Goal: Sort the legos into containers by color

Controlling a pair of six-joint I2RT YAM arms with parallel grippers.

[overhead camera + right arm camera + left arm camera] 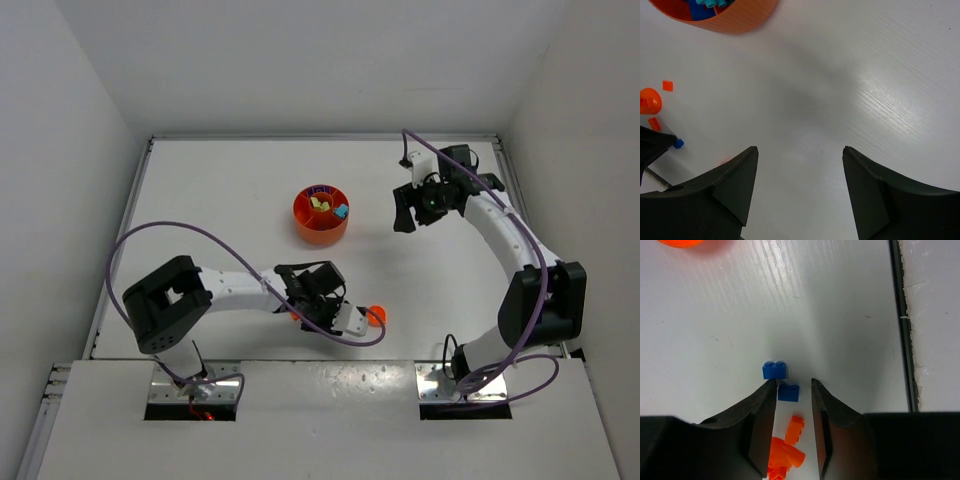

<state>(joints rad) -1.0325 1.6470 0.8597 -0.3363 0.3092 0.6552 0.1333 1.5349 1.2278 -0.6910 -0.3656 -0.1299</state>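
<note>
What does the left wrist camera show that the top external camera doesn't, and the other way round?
Only the left wrist view: a blue brick just past the fingertips of the left tool, and a second blue brick between its open fingers.
Only the top external view: the orange dish with bricks inside, and the right tool, open, beside the dish.
Both: the left tool, the white table, and orange pieces at that tool.
</note>
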